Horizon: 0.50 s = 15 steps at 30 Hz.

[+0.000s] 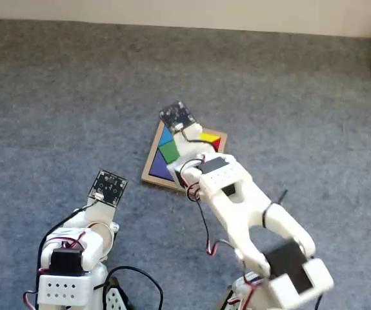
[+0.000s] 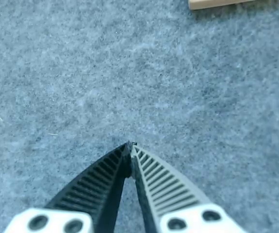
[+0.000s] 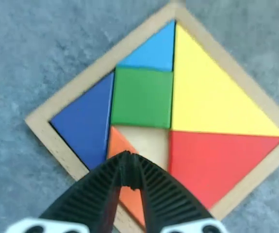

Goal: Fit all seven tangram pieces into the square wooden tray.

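Note:
The square wooden tray (image 3: pixel 57 138) lies cornerwise under my right gripper (image 3: pixel 129 167). In it sit a yellow triangle (image 3: pixel 207 97), a red triangle (image 3: pixel 217 160), a green square (image 3: pixel 141 97), a light blue triangle (image 3: pixel 151 51) and a dark blue triangle (image 3: pixel 83 124). An orange piece (image 3: pixel 119 143) lies by the near rim, partly hidden under the shut fingers. A bare tan patch (image 3: pixel 149 141) shows beside it. In the high view the tray (image 1: pixel 151 169) is mid-table, with the right arm over it. My left gripper (image 2: pixel 130 145) is shut over bare carpet, and a tray corner (image 2: pixel 217 4) lies far off.
Grey carpet (image 1: pixel 62 97) covers the whole table around the tray. The left arm's base (image 1: pixel 69 265) stands at the lower left and the right arm's base (image 1: pixel 288 271) at the lower right. A pale wall edge runs along the back.

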Motion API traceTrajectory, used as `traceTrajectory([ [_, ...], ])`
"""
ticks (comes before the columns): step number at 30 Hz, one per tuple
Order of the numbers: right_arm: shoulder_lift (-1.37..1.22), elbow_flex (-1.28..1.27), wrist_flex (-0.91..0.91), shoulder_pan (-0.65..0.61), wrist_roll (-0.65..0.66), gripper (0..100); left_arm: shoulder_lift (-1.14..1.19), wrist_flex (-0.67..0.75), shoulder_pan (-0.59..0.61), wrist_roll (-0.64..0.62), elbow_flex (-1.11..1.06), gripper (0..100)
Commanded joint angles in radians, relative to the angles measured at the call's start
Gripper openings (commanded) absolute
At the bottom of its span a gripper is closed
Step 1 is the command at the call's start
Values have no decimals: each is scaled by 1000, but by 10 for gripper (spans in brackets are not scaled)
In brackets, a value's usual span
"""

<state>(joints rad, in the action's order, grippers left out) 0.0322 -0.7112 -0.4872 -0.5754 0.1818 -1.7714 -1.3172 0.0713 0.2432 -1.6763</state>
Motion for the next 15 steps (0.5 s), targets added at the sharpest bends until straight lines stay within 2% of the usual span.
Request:
traceTrajectory([
  [1, -16, 2, 24, 16, 2, 8, -50, -5, 8, 11, -19, 7],
  [9, 5, 71, -222, 13, 2, 8, -50, -5, 8, 11, -19, 7],
  [15, 130, 97, -371, 18, 2, 8, -50, -5, 8, 11, -19, 7],
])
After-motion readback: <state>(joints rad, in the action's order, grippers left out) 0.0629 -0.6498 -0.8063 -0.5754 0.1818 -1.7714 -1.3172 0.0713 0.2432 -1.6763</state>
